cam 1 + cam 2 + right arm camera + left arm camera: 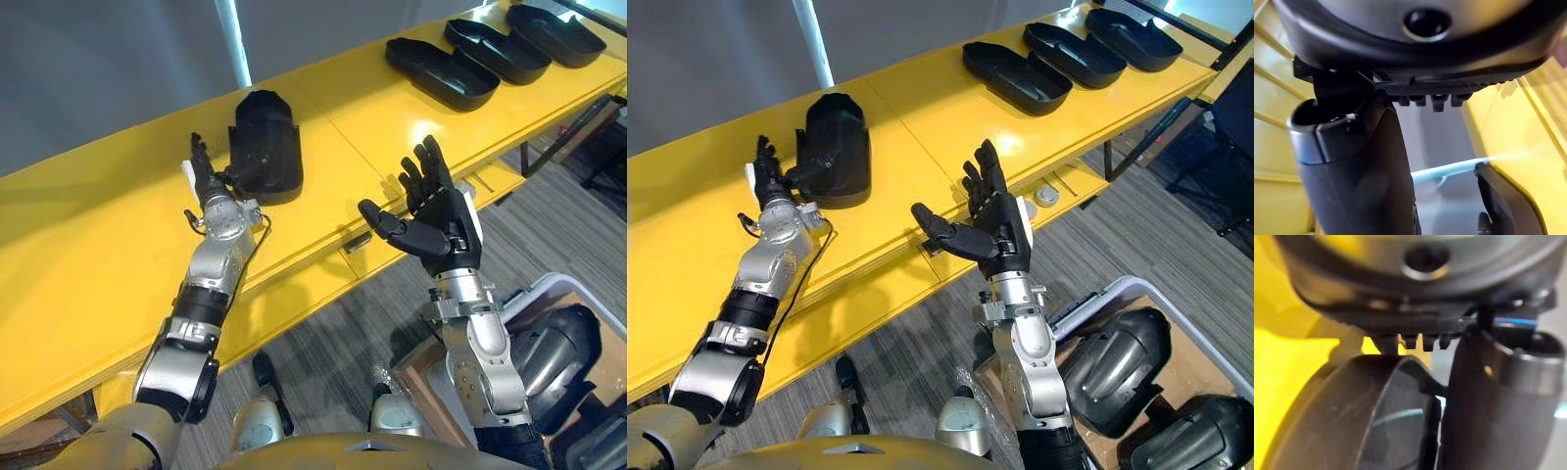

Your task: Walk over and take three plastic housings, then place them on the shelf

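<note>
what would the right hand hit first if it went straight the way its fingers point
Likely bare yellow shelf: the right hand, open, points across it toward the nearest housing of the far row. Depth is unclear, so it might pass above.

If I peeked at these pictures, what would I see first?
The long, bright yellow shelf jumps out first, with a black housing lying on it right beside the robot's left hand. The right hand is held up open, fingers spread, in front of the shelf's edge. Three more housings lie in a row at the shelf's far right end.
</note>
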You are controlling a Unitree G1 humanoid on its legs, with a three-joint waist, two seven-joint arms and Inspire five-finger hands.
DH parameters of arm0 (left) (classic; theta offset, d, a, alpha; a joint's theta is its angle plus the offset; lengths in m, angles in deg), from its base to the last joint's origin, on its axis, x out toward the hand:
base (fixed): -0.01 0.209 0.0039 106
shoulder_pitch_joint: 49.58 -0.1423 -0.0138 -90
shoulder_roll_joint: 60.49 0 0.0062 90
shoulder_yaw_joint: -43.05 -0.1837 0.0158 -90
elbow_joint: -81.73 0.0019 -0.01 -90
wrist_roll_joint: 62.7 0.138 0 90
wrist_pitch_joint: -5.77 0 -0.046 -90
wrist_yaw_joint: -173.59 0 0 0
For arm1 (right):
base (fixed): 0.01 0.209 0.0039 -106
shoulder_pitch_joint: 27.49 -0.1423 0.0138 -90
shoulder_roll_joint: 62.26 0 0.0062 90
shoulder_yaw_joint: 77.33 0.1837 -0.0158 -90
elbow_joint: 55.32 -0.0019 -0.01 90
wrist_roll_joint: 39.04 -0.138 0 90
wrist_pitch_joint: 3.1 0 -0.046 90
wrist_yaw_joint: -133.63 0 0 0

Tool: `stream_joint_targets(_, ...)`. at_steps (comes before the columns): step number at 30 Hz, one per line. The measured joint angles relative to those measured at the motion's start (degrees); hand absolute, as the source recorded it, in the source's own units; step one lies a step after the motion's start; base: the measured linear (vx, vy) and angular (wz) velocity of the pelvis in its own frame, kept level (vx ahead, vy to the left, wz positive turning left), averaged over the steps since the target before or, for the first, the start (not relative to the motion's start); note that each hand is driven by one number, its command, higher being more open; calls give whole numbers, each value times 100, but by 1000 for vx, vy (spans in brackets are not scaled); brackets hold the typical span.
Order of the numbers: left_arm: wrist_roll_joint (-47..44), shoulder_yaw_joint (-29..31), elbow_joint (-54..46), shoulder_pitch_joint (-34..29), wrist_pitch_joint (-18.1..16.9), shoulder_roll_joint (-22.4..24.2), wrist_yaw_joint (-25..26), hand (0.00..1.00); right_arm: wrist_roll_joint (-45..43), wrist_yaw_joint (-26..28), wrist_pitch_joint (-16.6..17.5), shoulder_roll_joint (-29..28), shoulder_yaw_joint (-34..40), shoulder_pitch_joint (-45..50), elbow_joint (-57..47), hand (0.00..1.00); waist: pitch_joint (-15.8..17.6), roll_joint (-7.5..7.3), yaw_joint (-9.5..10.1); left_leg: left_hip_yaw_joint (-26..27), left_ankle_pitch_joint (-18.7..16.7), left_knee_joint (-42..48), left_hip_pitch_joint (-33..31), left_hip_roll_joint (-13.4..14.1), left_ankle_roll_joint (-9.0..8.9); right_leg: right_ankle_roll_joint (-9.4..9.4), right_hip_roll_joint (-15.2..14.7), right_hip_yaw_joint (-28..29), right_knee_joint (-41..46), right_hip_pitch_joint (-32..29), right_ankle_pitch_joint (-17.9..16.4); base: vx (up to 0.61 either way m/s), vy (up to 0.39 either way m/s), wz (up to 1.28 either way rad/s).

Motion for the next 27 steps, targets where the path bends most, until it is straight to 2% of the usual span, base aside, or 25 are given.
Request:
stream_joint_targets(2, -295, -63, -231, -146, -46, 8, -298, 100, 36, -1, -6, -1, -36, -9, 2, 100, 3, -6, 58, -16, -1, 0, 2, -15, 1, 5, -11, -18, -18, 24, 3, -16, 12, 5)
stream_joint_targets(6, -502, -93, -310, -206, -71, 1, -484, 100, 36, -8, -5, -18, -86, -41, 7, 100, 4, -12, 60, -43, 7, 0, 10, -24, 5, 20, -17, -46, -25, 52, 13, -10, 3, 3)
stream_joint_targets(14, -514, 5, -421, -443, -92, -19, -1047, 100, 33, -5, -4, -17, -73, 80, 42, 100, -4, -20, 64, -123, 29, -1, 25, -39, -12, 31, -17, -142, -78, 148, 22, -2, -5, 5)
stream_joint_targets(27, -528, -16, -787, -847, -70, -37, -1635, 100, 34, -54, -2, -3, -206, 198, 302, 100, -12, -19, 77, -218, 22, -1, 23, -77, -3, 42, -32, -239, -140, 244, 28, -4, -4, 3)
